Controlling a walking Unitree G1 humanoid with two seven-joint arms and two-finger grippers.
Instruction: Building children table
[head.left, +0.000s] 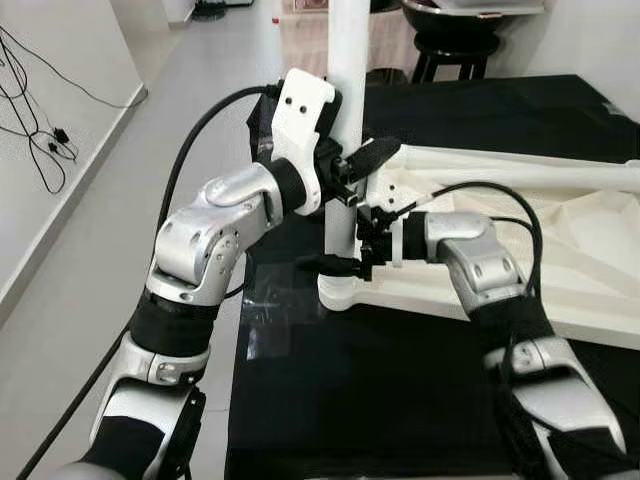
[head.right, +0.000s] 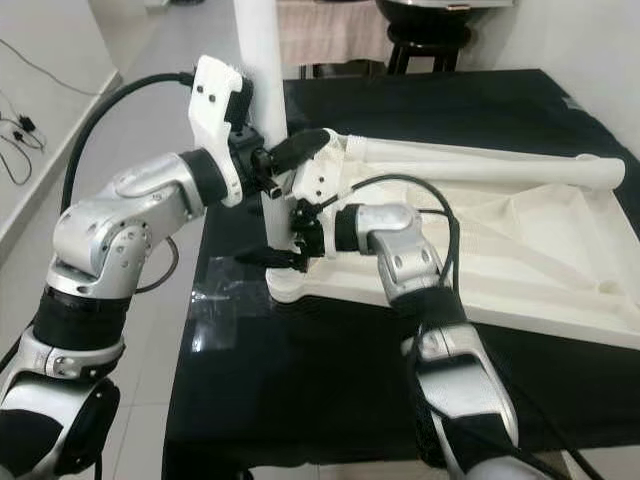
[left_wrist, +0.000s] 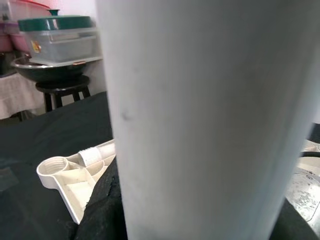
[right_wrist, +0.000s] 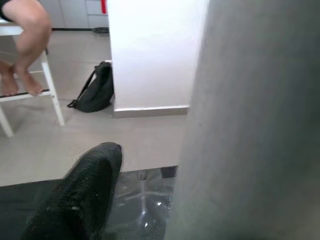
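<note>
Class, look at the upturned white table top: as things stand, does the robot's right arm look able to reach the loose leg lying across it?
Probably yes. The loose leg lies uncovered across the table top, beyond the right gripper, which is now at the upright leg.

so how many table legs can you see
2. One leg stands upright at the near-left corner of the upturned tabletop, with the left gripper and right gripper on it. Another leg lies along the tabletop's far edge. More may be out of frame.

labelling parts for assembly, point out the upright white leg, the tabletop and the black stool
upright white leg (head.left: 347, 60), left eye view, upper shaft
tabletop (head.right: 540, 270), right eye view, ribbed underside
black stool (left_wrist: 62, 90), left wrist view, seat edge
</note>
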